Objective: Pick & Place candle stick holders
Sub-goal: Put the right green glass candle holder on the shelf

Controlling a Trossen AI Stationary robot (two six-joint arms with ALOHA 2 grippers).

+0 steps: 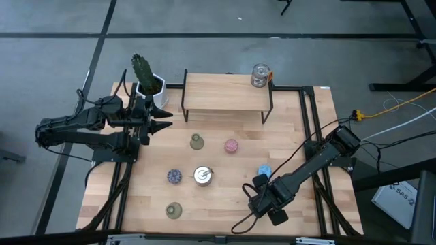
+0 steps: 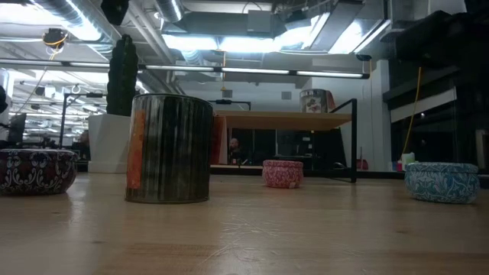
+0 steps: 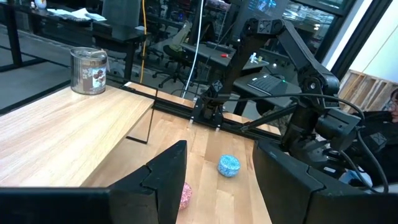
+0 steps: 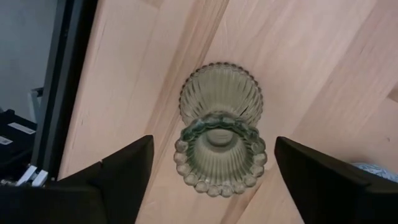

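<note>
My right gripper (image 4: 214, 177) points down near the table's near edge (image 1: 262, 199), open. Its two fingers stand on either side of an olive-green ribbed glass holder (image 4: 221, 134) without touching it. The holder stands on the wood on its base. Another olive holder (image 1: 197, 141), a pink one (image 1: 231, 145), a blue one (image 1: 264, 170), a dark speckled one (image 1: 174, 176), a silvery cup (image 1: 202, 175) and an olive one (image 1: 174, 211) stand on the table. One silvery cup (image 1: 260, 75) stands on the shelf. My left gripper (image 1: 162, 126) waits open at the far left.
A wooden shelf on black legs (image 1: 228, 95) stands at the table's far side. A white pot with a cactus (image 1: 146, 80) is at the far left corner, behind my left gripper. Black rails (image 1: 310, 129) run along the table's sides.
</note>
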